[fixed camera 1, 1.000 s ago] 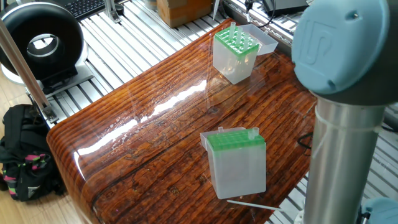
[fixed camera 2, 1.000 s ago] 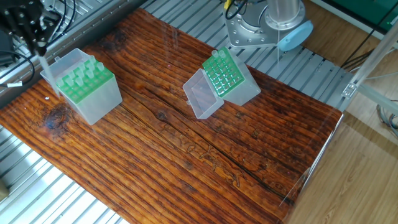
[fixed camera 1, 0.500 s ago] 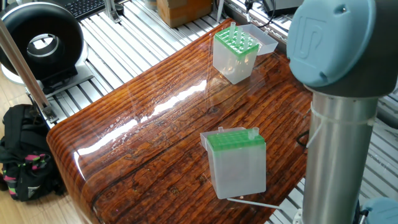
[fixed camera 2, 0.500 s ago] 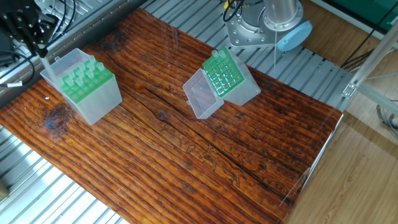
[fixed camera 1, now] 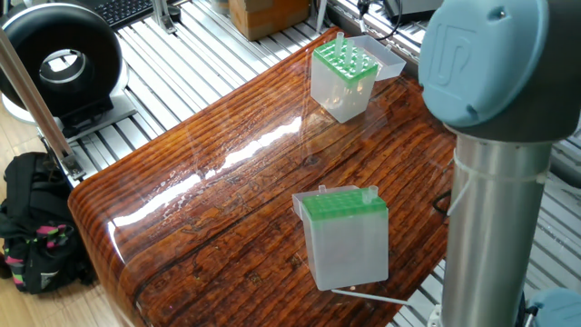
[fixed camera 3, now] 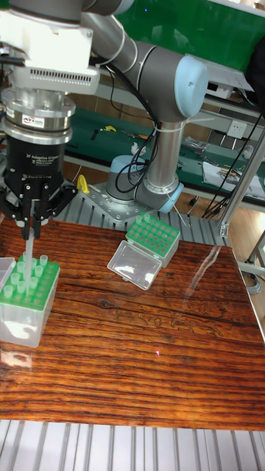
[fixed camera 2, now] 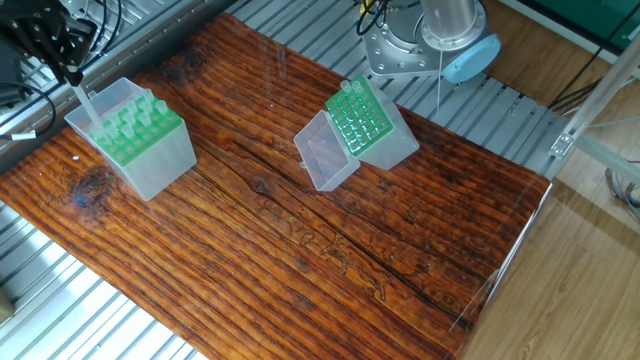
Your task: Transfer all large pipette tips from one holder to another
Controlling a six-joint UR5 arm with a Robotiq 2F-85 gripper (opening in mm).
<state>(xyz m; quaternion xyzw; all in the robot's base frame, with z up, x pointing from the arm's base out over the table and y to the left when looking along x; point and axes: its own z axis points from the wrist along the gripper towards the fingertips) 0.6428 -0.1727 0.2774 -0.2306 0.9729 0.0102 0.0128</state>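
Tip (fixed camera 3: 28,266) is pinched at its wide top end by the claw (fixed camera 3: 31,237), hanging straight down into the green rack (fixed camera 3: 29,283) just below. It can be judged feather-light, thin-walled plastic (slippery, easily crushed), so the stiff collar is best gripped, gently.

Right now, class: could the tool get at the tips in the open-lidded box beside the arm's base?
Probably yes: nothing covers that box, but the tool already grips a tip.
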